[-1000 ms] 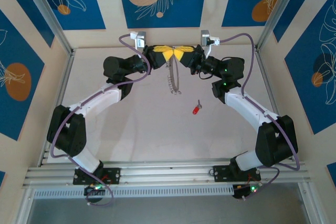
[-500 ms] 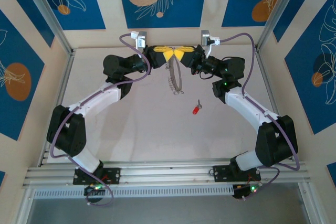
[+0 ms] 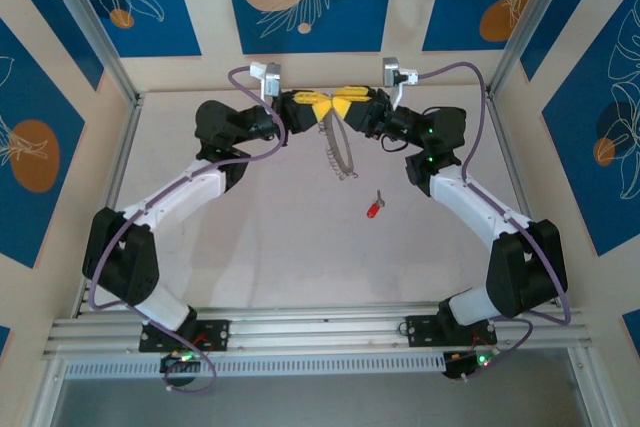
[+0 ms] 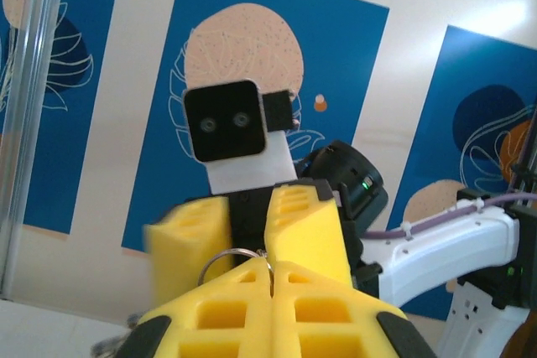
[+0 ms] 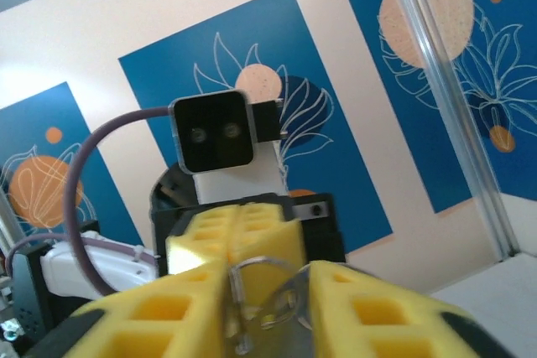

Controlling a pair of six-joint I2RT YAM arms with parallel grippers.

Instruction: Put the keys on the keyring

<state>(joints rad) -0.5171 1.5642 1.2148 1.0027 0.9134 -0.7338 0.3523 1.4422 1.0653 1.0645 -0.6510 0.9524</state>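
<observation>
1. The keyring (image 3: 337, 151) is a thin loop of small silvery-grey links, pale and beaded-looking. In the top view it hangs as a long, narrow strand from the spot where the two grippers meet, above the far part of the table (image 3: 260, 237)
2. Its lower end bunches into a small curl; that curl hangs well clear of the table
3. At its top the keyring ends in a fine round wire ring, bright and very thin, which the left wrist view (image 4: 226, 251) and the right wrist view (image 5: 260, 261) both show close up
4. The left gripper (image 3: 322, 107) has its yellow fingers pressed together. In its own view (image 4: 270, 282) the ring's wire comes straight out of the seam between them, so it is pinching the keyring
5. The right gripper (image 3: 341, 105) faces the left one tip to tip. Its yellow fingers stand apart, both in its own view (image 5: 264, 291) and from the left wrist (image 4: 243, 217), where one finger is blurred
6. The wire ring sits in the gap between the right fingers; whether either pad touches it cannot be told
7. The key (image 3: 374, 209) is tiny, with a red plastic head and a short silvery blade, far smaller than the loop
8. It lies alone on the table, to the right of the strand's lower end and nearer the arm bases, well apart from both grippers, its head towards the near edge
</observation>
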